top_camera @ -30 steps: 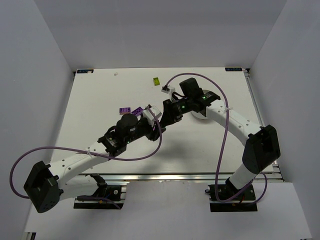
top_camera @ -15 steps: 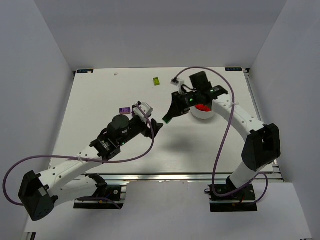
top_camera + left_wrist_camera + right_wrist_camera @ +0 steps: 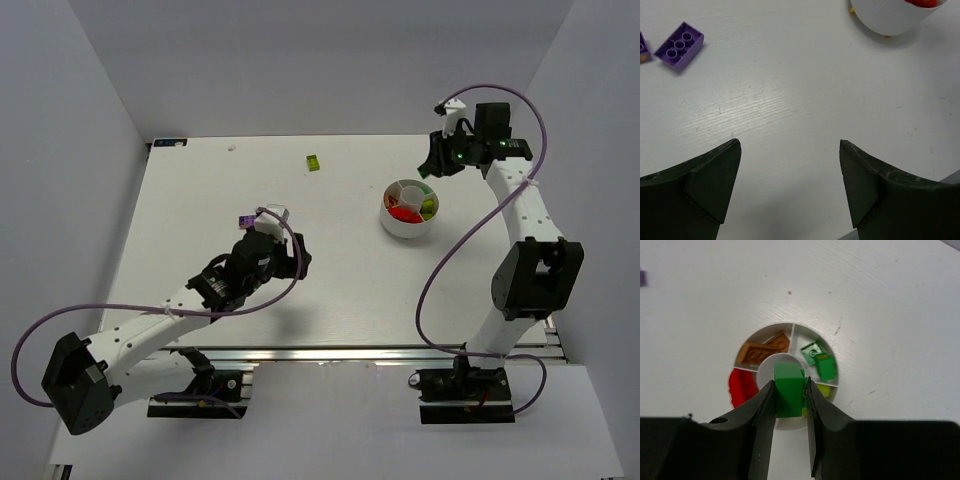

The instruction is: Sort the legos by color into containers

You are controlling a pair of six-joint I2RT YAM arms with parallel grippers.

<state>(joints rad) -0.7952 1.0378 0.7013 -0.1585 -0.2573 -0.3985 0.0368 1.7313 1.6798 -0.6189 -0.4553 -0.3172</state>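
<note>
1. Can get this from the right wrist cam: right hand (image 3: 790, 381) pinched tight on a green lego (image 3: 789, 395), held high and straight above the white bowl (image 3: 792, 335).
2. Same cam, peeking into the bowl: orange legos (image 3: 760, 351) in one wedge, two green ones (image 3: 820, 361) in the next, red pieces (image 3: 742, 385) in another, yellow-green pieces (image 3: 824, 391) in a fourth. Can see only part of the central cup (image 3: 782, 361) past the held brick.
3. From the top cam, can make out just a green edge of that brick. Puts the right hand up by the far right corner, beyond the bowl.
4. Over to the left wrist cam: left hand (image 3: 790, 142) spread wide with nothing between the fingers, above bare table (image 3: 800, 90). Also catches a purple lego (image 3: 679, 44) ahead and to the left, hollow side up, a second purple sliver (image 3: 641, 47) cut off by the frame edge, and the bowl's outer wall poking in at top right.
5. Top cam only: lone yellow-green lego (image 3: 313, 162) lying near the far edge, well apart from the bowl and both hands.
6. On to the surroundings: white table with faint grain and a few scuffs up close, boxed in by plain pale walls (image 3: 90, 100) on three sides. Metal rail (image 3: 380, 352) along the near edge, purple cables (image 3: 450, 250) looping off both arms.
</note>
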